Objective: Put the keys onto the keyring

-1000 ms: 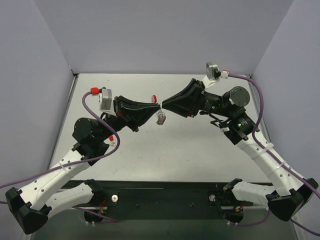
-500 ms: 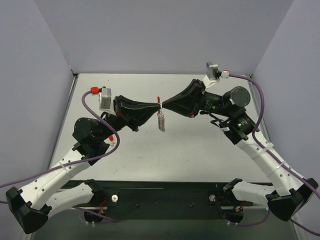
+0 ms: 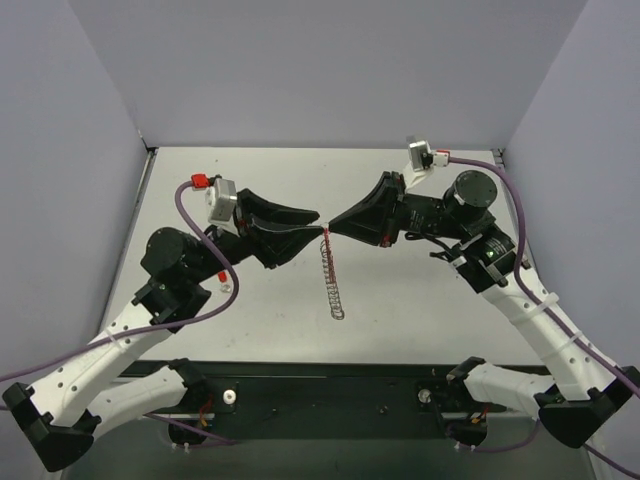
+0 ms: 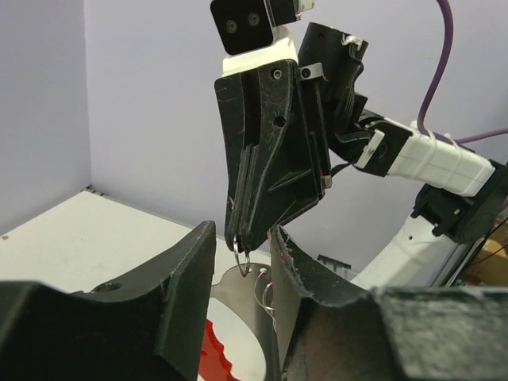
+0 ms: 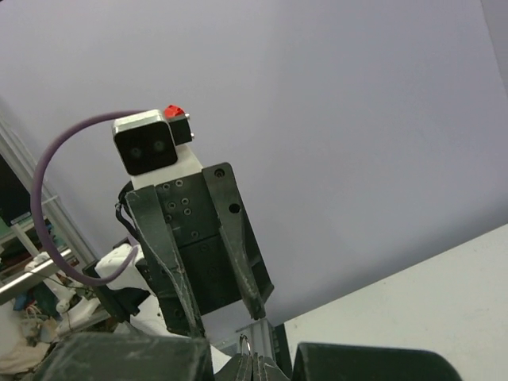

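Observation:
Over the middle of the table, my right gripper is shut on the top of the keyring. Its red bit sits at the fingertips, and the silver chain hangs down at full length. My left gripper faces it tip to tip, open and holding nothing. In the left wrist view my two fingers stand on either side of the right gripper's tip. That tip pinches a small wire ring. Behind the ring hang a flat silver key with a hole and a red scalloped piece. In the right wrist view the ring pokes up from my shut fingertips.
The grey table is walled by lilac panels at the back and on both sides. A black rail with the arm bases runs along the near edge. Purple cables loop off both wrists.
My left gripper has opened and let go. The bunched chain has dropped and now hangs straight from the right gripper, which has closed fully.

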You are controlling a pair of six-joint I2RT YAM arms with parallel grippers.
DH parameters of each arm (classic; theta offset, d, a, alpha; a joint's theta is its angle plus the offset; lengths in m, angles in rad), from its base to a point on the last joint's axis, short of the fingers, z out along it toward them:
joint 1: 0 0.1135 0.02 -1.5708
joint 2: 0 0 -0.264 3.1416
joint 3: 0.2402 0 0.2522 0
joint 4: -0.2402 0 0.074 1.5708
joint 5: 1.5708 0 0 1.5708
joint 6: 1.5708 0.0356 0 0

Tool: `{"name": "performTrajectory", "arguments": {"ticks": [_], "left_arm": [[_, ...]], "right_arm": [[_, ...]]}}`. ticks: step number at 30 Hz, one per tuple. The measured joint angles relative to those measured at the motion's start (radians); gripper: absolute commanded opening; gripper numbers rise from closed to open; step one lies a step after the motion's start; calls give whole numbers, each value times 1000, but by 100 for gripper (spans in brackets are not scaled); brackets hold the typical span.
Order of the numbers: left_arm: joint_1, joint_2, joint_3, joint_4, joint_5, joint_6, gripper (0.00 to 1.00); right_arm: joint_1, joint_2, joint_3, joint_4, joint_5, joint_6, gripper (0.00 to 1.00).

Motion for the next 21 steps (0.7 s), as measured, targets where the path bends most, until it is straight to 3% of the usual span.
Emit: {"name": "performTrajectory", "arguments": {"ticks": [9, 16, 21], "left_arm": [[42, -27, 105, -200, 32, 79, 53], [162, 72, 286, -366, 271, 101, 56], [172, 183, 422, -541, 475, 160, 58]], "right_arm": [[-2, -18, 46, -163, -18, -97, 0], [-6, -2, 149, -361, -40, -212, 0], [-7, 23, 225, -494, -56, -294, 0]]}}
